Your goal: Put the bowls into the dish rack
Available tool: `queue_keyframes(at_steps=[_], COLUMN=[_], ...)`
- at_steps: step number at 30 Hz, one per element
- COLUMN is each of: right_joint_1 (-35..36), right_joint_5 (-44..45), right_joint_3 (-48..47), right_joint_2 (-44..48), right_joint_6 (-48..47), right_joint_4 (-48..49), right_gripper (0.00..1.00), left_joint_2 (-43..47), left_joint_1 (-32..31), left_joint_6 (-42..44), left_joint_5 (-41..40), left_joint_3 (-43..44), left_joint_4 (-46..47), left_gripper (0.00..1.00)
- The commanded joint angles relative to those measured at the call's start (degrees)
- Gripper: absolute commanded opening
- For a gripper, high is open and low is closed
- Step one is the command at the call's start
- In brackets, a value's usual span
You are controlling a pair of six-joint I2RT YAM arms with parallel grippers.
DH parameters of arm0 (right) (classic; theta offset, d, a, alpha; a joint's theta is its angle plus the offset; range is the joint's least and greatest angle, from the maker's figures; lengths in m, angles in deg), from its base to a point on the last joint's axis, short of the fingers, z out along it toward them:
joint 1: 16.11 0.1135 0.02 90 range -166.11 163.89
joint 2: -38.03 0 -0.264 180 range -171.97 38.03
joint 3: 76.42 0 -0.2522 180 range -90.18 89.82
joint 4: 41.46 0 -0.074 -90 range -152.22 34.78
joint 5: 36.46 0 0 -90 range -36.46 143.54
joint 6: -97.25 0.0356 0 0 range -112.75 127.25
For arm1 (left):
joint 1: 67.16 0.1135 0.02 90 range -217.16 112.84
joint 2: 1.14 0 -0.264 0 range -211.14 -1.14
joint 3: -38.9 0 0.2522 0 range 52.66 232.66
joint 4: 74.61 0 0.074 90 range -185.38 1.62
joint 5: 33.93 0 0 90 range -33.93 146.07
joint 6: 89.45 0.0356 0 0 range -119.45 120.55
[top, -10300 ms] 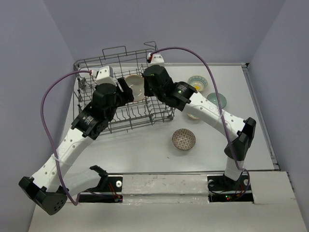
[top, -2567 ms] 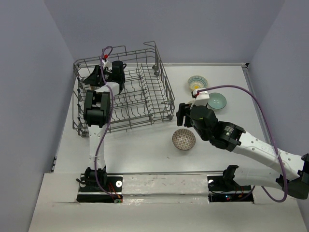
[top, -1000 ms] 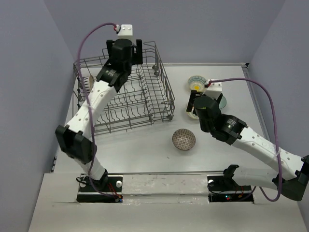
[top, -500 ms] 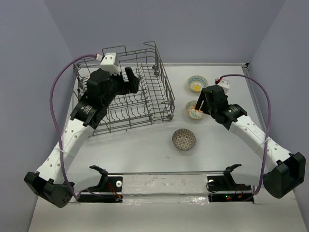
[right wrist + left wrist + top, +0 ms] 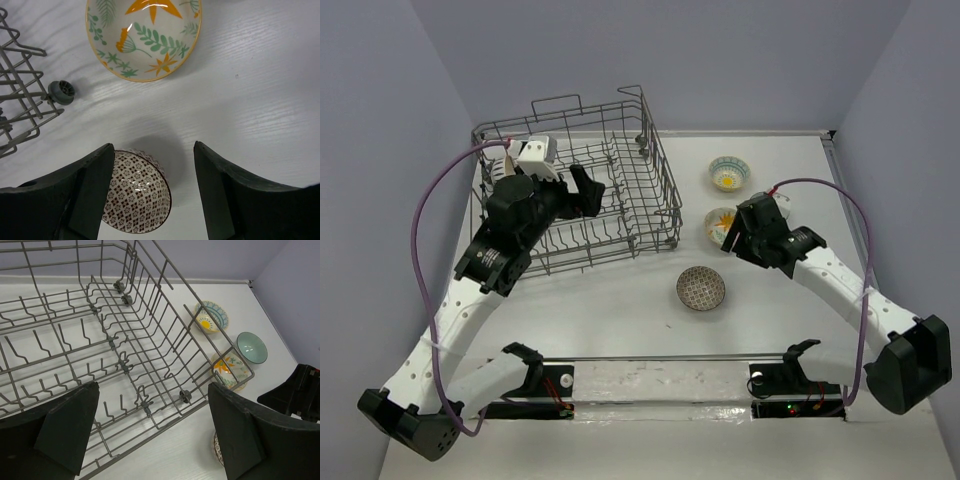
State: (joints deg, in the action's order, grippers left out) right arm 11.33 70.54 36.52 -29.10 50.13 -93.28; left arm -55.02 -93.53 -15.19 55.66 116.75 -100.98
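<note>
Step in hand: R side lining up on next bowl. R gripper (image 5: 152,150) has jaws apart w/ nothing in them, hovering over table (image 5: 260,100) betw flower bowl (image 5: 145,35) and brown bowl (image 5: 137,192), touching neither; rack (image 5: 620,160) corner wheel (image 5: 61,91) just beside. L gripper (image 5: 152,390) spread wide, empty, hanging over rack's middle

Bowls: four on table, right of rack. Brown bowl nearest the arm bases, flower bowl just off rack's corner, 2nd flower bowl (image 5: 210,320) further back, teal bowl (image 5: 251,346) to the right of those. A pale bowl (image 5: 501,167) seems to stand at rack's far-left end, partly hidden, not certain

Judgement: early on, prob one of five loaded

Next move: R must commit to one bowl; can't tell which from here, brown one sits partly under one finger. Shift over its rim, drop w/ one finger inside and one outside the wall, pinch, lift clear of rack's side, then set it on edge in the rack. L best kept out of the way
</note>
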Motion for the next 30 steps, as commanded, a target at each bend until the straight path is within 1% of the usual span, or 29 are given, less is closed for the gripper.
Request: queue_keyframes(at_steps=[1, 5, 7, 9, 15, 25, 30], right_joint_1=[-0.37, -0.99, -3.09, -3.62, -8.8, -13.11, -14.43], right_joint_5=[5.15, 5.86, 5.16, 5.41, 6.04, 0.94, -0.73], right_joint_3=[0.48, -0.84, -1.02, -0.67, 0.47, 1.62, 2.49], right_joint_2=[-2.03, -7.39, -9.85, -10.47, -11.0, -16.01, -17.77], right_joint_6=[5.02, 6.26, 6.87, 7.49, 8.46, 8.54, 8.63], right_joint_4=[3.95, 6.86, 8.7, 10.11, 14.41, 20.22, 23.2], right_gripper=[0.71, 0.71, 0.71, 0.71, 0.71, 0.71, 0.69], left_joint_2=[1.15, 2.21, 2.82, 3.53, 3.62, 3.0, 2.56], left_joint_1=[0.09, 0.09, 0.09, 0.09, 0.09, 0.09, 0.09], left_joint_6=[0.45, 0.63, 0.81, 0.89, 1.07, 1.16, 0.98], left_joint_5=[1.02, 1.02, 1.02, -0.99, -1.44, -1.97, -2.23], left_joint_3=[-1.6, -2.57, -2.92, -3.45, -3.89, -4.07, -4.24], left_joint_4=[2.84, 3.11, 3.11, 3.37, 3.55, 3.46, 3.28], left_gripper=[0.98, 0.99, 0.99, 0.99, 0.99, 0.99, 0.99])
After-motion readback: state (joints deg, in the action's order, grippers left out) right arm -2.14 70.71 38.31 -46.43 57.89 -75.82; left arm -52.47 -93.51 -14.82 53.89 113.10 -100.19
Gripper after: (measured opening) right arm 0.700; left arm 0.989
